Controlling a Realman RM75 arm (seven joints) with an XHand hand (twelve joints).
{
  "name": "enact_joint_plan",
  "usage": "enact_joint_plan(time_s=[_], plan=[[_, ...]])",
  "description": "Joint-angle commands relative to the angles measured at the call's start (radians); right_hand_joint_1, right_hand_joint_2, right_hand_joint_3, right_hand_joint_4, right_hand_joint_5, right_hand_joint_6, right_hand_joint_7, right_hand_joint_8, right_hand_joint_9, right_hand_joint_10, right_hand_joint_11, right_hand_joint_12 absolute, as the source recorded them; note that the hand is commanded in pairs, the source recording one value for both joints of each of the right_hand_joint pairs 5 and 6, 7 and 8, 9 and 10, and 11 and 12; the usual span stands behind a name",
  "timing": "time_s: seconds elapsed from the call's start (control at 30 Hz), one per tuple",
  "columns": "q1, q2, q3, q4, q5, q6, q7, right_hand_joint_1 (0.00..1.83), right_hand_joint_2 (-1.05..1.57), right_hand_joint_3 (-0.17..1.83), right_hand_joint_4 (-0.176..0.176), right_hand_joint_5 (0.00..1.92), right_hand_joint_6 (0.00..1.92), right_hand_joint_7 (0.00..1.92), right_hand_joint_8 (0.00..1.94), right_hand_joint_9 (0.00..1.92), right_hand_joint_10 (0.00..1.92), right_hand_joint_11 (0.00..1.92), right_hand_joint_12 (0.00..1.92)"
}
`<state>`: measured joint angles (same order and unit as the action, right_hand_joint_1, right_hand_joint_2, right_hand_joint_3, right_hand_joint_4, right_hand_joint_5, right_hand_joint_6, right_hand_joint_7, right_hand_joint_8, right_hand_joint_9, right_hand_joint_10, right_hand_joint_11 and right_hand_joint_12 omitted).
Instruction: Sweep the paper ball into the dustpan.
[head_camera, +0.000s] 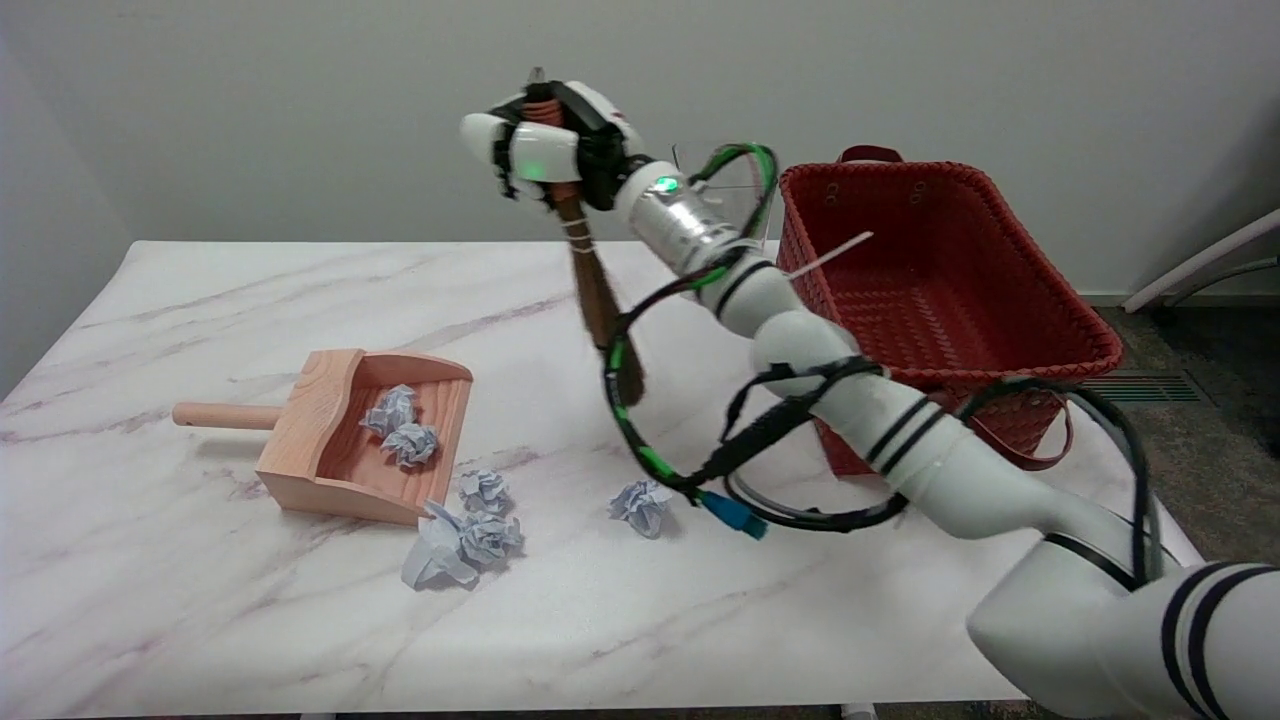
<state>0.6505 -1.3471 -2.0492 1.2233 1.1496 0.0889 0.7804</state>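
My right hand (548, 140) is raised high over the table's far middle, gripping the handle of a small brown brush (598, 290) that hangs down and to the right, its bristles off the table. A wooden dustpan (340, 462) lies at the left, mouth facing right, with two crumpled blue-grey paper balls (400, 425) inside. Three more paper balls lie on the table just outside its mouth: one near its rim (485, 490), a larger clump (462, 548), and one further right (641, 505) below the brush.
A red woven basket (1040, 300) stands at the table's right, behind my forearm. Black and green cables (640, 440) loop down from the arm toward the table. The white marble table (200, 620) ends at the near edge.
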Motion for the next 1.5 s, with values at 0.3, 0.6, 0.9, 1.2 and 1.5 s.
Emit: enact_joint_plan(time_s=[0.3,0.6,0.9,1.2,1.5], plan=[[-0.469,0.263,0.379,0.415,0.007,0.049,-0.140,0.97,1.43,1.12,0.000,1.92,1.92,1.92,1.92,1.92,1.92,1.83,1.83],[-0.459,0.263,0.320,0.450,0.066,0.050,-0.138,0.97,1.45,1.14,0.000,1.92,1.92,1.92,1.92,1.92,1.92,1.83,1.83],[-0.466,0.253,0.200,0.446,0.142,0.122,-0.145,0.97,1.44,1.17,0.000,1.92,1.92,1.92,1.92,1.92,1.92,1.83,1.83],[-0.510,0.247,0.116,0.503,0.141,0.158,-0.146,0.98,1.43,1.18,0.000,1.92,1.92,1.92,1.92,1.92,1.92,1.83,1.83],[-0.612,0.234,0.007,0.519,0.139,0.310,-0.224,0.97,1.43,1.21,0.000,1.92,1.92,1.92,1.92,1.92,1.92,1.84,1.84]])
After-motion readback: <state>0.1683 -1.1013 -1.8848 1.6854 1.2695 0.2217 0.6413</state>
